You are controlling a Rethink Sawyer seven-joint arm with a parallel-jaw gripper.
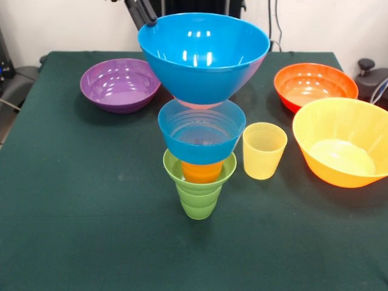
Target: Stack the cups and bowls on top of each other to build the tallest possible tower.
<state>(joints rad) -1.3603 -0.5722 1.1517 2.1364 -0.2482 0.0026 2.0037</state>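
Ribbed green cup [199,197] — glossy tower [203,115] base

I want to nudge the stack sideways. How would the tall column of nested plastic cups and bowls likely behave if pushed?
The tower would probably tip: its wide blue bowl sits on top, its narrow green ribbed cup at the base. The glossy pieces may slip apart. The gripper holds the big blue bowl in the air above the tower.

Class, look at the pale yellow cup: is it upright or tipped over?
Upright. The pale yellow cup stands on its narrow base, open mouth up, beside the tower on the table.
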